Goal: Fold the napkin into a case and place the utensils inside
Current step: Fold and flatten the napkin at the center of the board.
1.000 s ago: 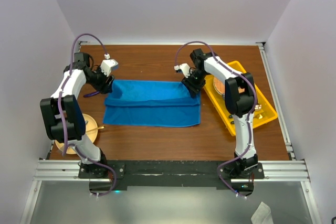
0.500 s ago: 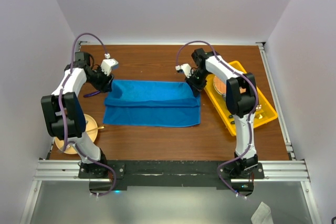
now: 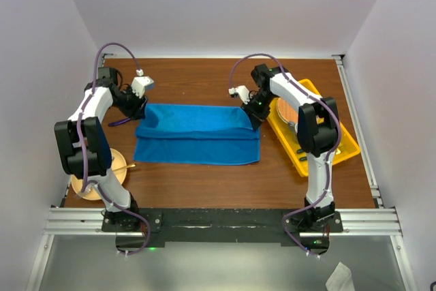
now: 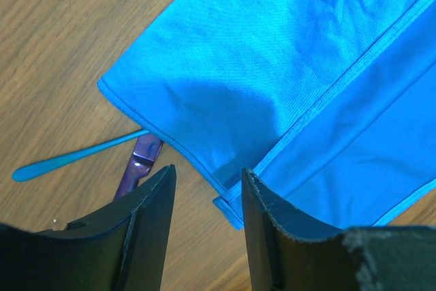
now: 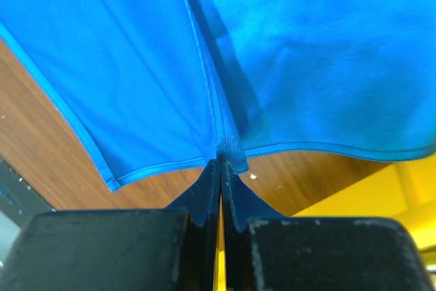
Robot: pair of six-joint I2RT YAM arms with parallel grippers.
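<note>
Where one napkin (image 3: pixel 197 134) ends, two utensils (image 4: pixel 139 161) lie.

The left arm (image 3: pixel 92 105) and right arm (image 3: pixel 293 92) have white links and black joints. A purple cable (image 3: pixel 117 45) loops over each. The fingers (image 4: pixel 146 230) are matte black and wedge-shaped.

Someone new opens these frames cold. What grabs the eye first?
The bright blue napkin, folded into a wide band at centre. The right gripper is shut midway along its right edge, while the left gripper is open over the left end, where the blue and purple utensils stick out from its edge. A yellow tray sits far right.
</note>
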